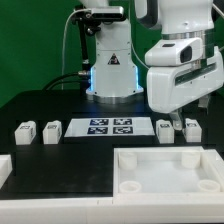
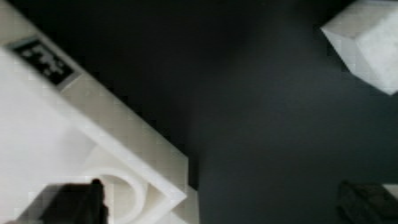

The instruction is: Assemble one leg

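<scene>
Four small white legs stand in a row on the black table: two at the exterior view's left and two at its right. My gripper hangs just above the two right legs, open and empty. In the wrist view the gripper has its dark fingers spread wide with black table and a corner of the white panel between them. A white block, likely a leg, shows at one corner. The large white panel with a round corner socket and a tag lies beside one finger.
The large flat white panel with raised rim and corner sockets lies at the front of the table. The marker board lies between the leg pairs. Another white part sits at the exterior view's left edge. The arm's base stands behind.
</scene>
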Tool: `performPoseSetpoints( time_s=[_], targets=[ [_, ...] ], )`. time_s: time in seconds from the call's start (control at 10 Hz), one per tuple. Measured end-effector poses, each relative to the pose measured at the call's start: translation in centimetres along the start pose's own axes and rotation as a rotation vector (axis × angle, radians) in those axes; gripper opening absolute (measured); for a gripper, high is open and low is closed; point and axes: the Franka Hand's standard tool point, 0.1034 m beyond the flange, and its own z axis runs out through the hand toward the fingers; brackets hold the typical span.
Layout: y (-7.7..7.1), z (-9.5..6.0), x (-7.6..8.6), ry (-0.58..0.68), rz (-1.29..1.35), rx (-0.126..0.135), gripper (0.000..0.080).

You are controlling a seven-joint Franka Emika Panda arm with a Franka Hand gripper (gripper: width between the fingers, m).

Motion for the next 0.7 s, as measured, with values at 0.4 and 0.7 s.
performPoseSetpoints(
  time_s=[0.4,0.7],
  targets=[
    [-1.8,0.0,0.7,0.005,0.547,0.027,0.0649],
    [-1.8,0.1,0.6,-0.023,0.608,0.044,0.0649]
  ],
)
